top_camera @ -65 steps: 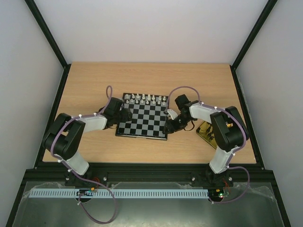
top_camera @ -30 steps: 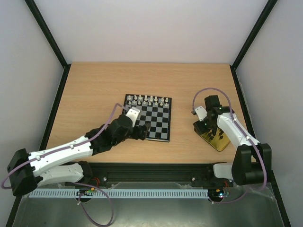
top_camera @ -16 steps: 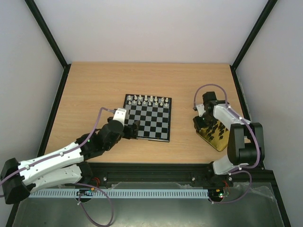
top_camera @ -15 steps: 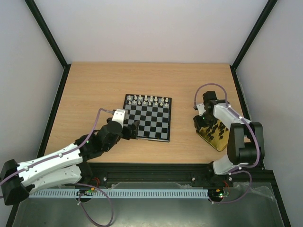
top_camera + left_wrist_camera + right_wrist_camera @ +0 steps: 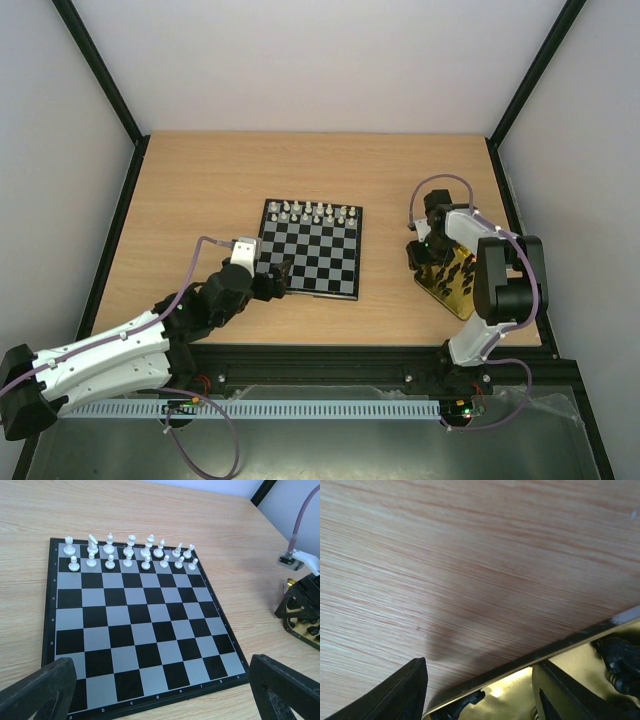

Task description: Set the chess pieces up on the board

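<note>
left gripper (image 5: 162, 692) gapes empty at the board (image 5: 135, 625) edge, right gripper (image 5: 479, 685) spread wide over the gold tray (image 5: 536, 654) rim.

Tool (image 5: 477, 670) spread above gold tray (image 5: 547, 652) rim, blk pieces (image 5: 620, 662) inside, wood table (image 5: 470, 555)

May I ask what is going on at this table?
Two arms are setting up chess. White pieces fill two far rows of the board; black pieces sit in the gold tray. The left fingers hover open by the board's near edge, the right fingers open over the tray's rim, both empty.
</note>
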Available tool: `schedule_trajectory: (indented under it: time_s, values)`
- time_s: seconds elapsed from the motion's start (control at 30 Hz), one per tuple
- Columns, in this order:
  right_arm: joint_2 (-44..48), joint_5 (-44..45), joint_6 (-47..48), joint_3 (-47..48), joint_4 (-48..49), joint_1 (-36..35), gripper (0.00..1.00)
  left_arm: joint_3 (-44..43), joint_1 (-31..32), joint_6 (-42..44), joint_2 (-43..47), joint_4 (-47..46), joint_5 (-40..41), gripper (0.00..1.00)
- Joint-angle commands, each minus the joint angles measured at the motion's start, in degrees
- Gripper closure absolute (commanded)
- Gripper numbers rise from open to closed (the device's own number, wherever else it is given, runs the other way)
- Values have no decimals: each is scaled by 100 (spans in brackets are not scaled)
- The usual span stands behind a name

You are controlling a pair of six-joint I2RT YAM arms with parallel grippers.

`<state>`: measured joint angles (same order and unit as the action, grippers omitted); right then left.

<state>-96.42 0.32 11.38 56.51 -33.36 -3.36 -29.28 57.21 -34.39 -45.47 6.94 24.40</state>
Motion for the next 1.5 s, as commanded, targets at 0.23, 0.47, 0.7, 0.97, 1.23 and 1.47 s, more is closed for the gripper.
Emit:
schedule_trajectory:
  time_s: [0.23,0.47,0.7,0.97,1.23,1.47]
  values:
    - [-149,-623,723,23,-374,-77,44,168,8,-183,-95,-304,-133,3]
    - [-158,-702,1110,-373,-393,-768,48,169,9,-385,-11,-200,-197,5]
    - [-175,-880,1381,-635,-487,-1466,48,439,12,-730,44,-339,-112,5]
    - [-204,-1365,1745,-774,-683,-2142,49,455,22,-847,-4,-228,38,6]
    - [-21,-1606,2172,-974,-821,-2932,52,373,12,-818,-228,-345,143,6]
    - [228,-1305,2663,-1242,-885,-3157,55,318,12,-868,-565,-492,102,6]
